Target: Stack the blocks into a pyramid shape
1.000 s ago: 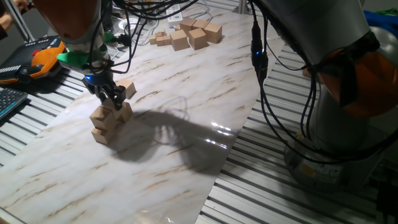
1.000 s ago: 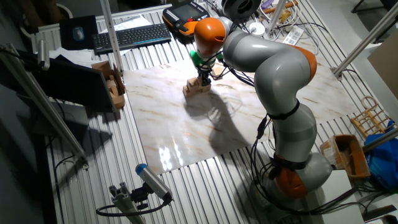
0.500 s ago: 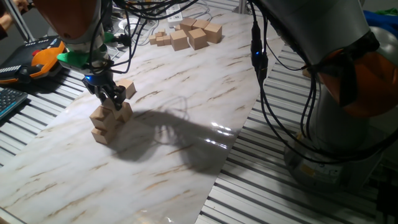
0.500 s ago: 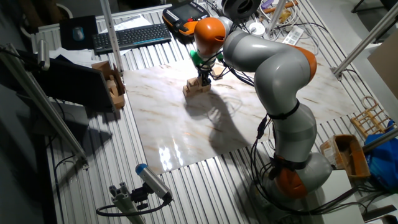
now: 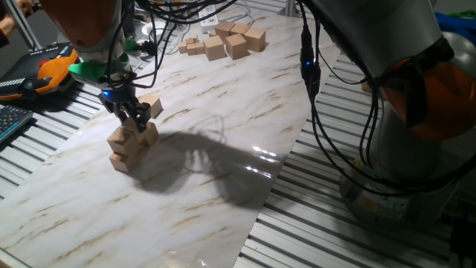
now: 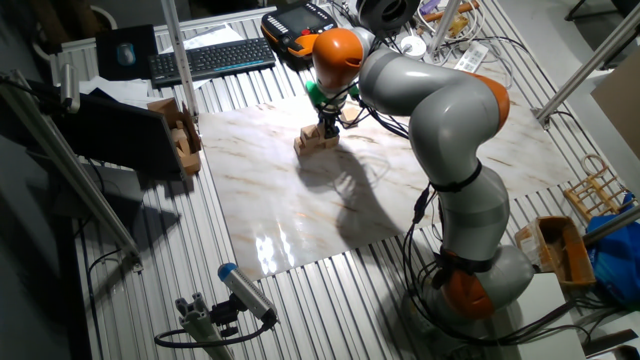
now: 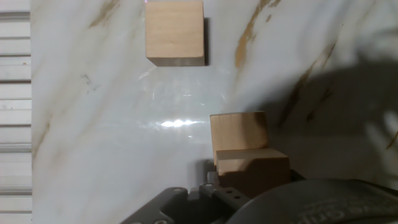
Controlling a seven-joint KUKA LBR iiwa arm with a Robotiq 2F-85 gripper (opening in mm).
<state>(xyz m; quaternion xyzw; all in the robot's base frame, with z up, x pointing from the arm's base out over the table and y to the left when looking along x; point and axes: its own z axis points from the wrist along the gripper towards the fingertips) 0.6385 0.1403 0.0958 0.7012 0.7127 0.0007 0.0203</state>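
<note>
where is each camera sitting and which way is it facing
One fixed view: well above the marble tabletop, looking down at it at a slant; shows the two-finger gripper at the stepped heap of light-tan wooden cubes, plus the arm's base.
The other fixed view: high, looking down at the whole table; shows the whole grey-and-orange arm.
Hand view: on the hand, looking straight down; shows only dark gripper parts at the bottom edge.
Shared: all three show the heap; both fixed views show the gripper on it.

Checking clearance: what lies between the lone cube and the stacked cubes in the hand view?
Only bare marble tabletop separates the lone cube from the stacked cubes, seen in the hand view.
</note>
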